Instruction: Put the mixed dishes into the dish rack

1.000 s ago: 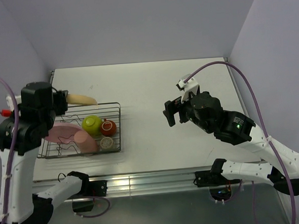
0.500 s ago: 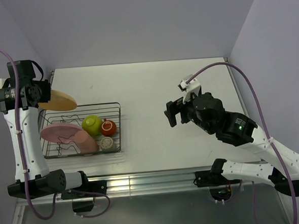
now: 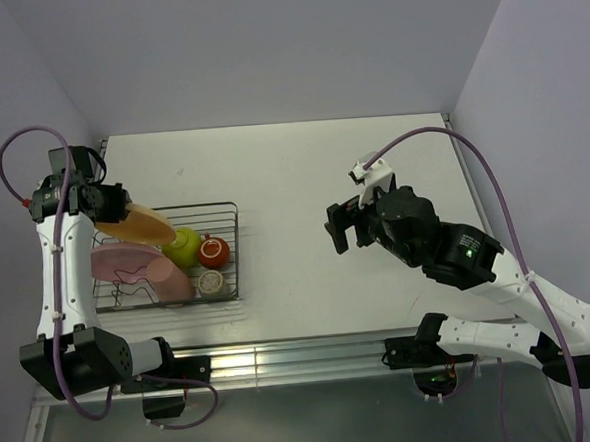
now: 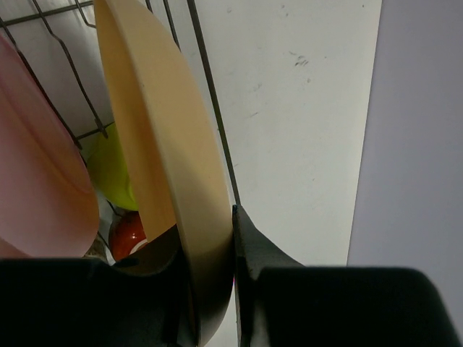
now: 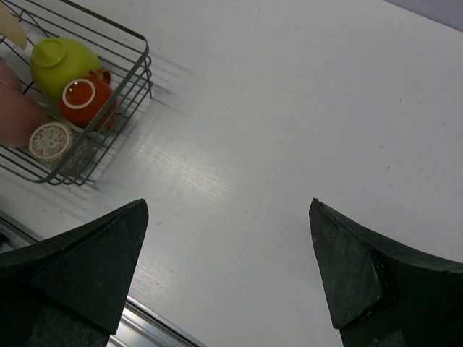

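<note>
In the dish rack (image 3: 215, 207) lie pink plate (image 3: 111, 262), lime-green bowl (image 3: 183, 249), red-orange mug (image 3: 214, 251).

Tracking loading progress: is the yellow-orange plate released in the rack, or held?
Held. The left tool grips the yellow-orange plate by its rim, tilted above the dish rack. Whether it touches the wires, cannot tell.

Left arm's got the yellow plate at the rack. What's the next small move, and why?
Probably ease the left gripper down. The yellow-orange plate hangs tilted on edge beside the pink plate over the dish rack, clamped, so seat it before opening.
</note>
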`<state>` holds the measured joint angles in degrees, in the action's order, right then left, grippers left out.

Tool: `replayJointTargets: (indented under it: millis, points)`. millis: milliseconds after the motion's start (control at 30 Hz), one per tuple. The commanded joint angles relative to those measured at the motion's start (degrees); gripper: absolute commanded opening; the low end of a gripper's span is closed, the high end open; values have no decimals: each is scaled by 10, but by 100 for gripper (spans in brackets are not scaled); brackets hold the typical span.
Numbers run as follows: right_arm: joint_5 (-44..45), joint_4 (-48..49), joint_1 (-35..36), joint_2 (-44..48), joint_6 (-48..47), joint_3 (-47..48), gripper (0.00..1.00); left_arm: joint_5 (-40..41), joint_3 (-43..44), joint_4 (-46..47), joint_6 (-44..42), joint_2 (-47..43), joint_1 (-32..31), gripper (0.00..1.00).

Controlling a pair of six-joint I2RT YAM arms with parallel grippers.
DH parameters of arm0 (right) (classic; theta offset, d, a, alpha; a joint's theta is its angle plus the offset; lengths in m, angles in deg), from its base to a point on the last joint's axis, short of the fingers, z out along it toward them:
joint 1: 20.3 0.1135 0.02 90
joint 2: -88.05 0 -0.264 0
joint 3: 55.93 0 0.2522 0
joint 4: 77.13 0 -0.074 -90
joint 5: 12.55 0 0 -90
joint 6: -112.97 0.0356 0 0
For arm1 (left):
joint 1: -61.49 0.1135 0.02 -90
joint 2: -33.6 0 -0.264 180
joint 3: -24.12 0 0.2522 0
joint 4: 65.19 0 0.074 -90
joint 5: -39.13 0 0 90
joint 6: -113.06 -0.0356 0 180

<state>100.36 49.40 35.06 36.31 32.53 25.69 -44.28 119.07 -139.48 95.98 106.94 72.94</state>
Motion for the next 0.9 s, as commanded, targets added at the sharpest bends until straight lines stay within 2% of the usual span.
replayJointTargets:
  millis: [0,167,433,700,867]
  points:
    - [11,21,0,10,-1,-3,100,-23,-30,86,10,-33,2,0]
    - [12,22,-4,9,-1,-7,100,-35,-44,121,12,-30,6,0]
    - [13,21,-11,4,0,-2,100,-42,-9,102,11,-29,32,0]
    - [13,18,-15,6,1,-4,100,-55,-88,105,8,-64,62,0]
    - [9,20,-15,4,1,-5,100,-56,-108,101,-4,-63,65,0]
